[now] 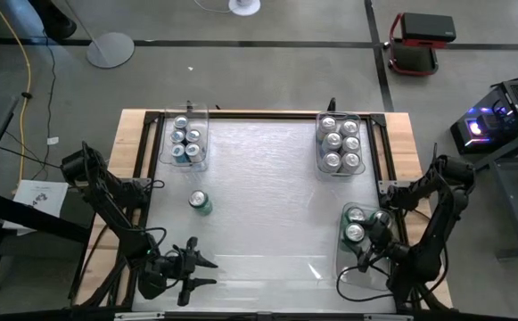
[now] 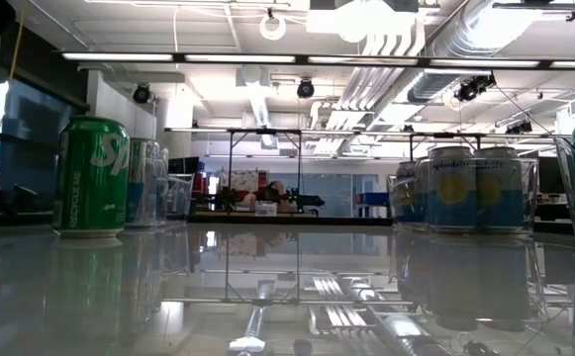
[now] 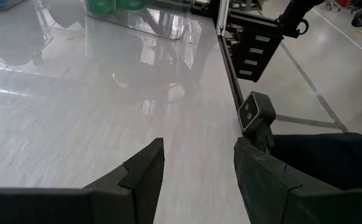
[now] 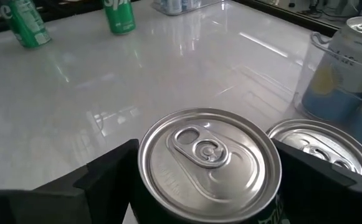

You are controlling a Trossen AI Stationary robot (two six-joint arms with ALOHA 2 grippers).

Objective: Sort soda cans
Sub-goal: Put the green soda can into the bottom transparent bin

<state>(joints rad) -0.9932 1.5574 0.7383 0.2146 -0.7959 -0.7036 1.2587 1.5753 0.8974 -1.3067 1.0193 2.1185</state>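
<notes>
The white glossy bench (image 1: 259,205) is sitting in an open workshop. The right gripper (image 1: 372,234) is inside the near clear plastic bin (image 1: 343,267); its jaws, spread wide, are flanking a silver-topped soda can (image 4: 209,163), seemingly releasing it. Next: lifting clear and crossing to a green soda can (image 1: 200,202), ahead of the idle left gripper (image 1: 201,270), whose jaws are standing half-open and empty.

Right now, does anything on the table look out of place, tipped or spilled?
Two green cans stand upright on the open table, outside the bins. Other cans visible sit upright in the three clear bins. Nothing looks tipped or spilled.
</notes>
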